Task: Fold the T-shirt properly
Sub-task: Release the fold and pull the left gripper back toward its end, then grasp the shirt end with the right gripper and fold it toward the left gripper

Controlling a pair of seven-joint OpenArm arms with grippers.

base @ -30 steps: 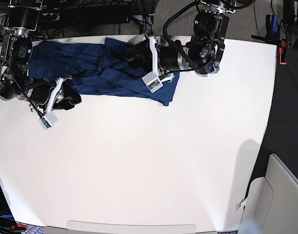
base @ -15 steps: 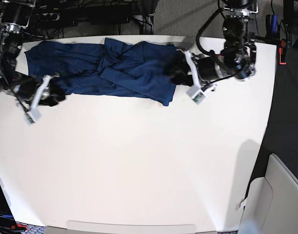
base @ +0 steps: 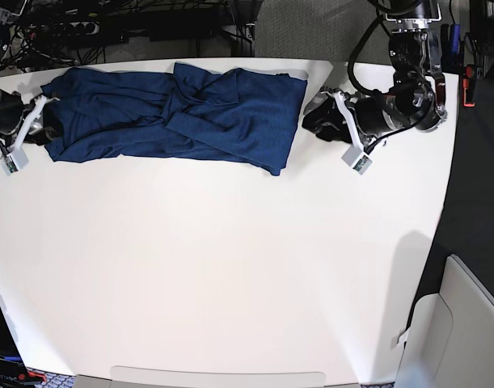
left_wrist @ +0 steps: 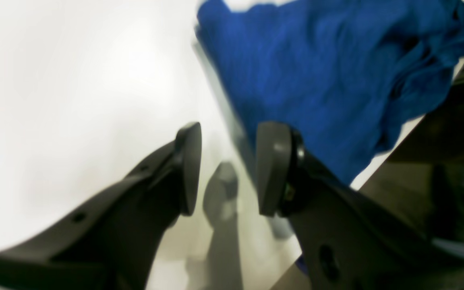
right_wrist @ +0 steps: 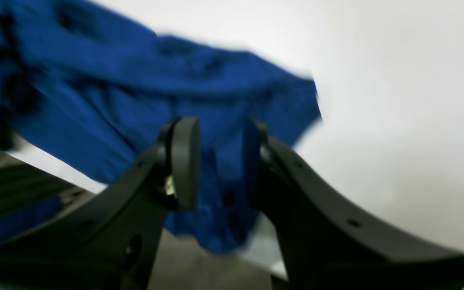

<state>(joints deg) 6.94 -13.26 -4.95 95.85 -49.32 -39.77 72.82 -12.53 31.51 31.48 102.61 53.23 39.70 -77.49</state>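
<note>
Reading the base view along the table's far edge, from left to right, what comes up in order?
right gripper → T-shirt → left gripper, all over the white table.

The base view looks straight down from high overhead, taking in the whole white surface (base: 230,267) with both arms at its far edge. The left wrist view rides low behind the left tool (left_wrist: 226,169), close in, looking past its tips across the surface to the T-shirt (left_wrist: 328,80) ahead and to the right. The right wrist view sits just behind the right tool (right_wrist: 216,161), facing the T-shirt directly ahead. All three share that cloth.
</note>
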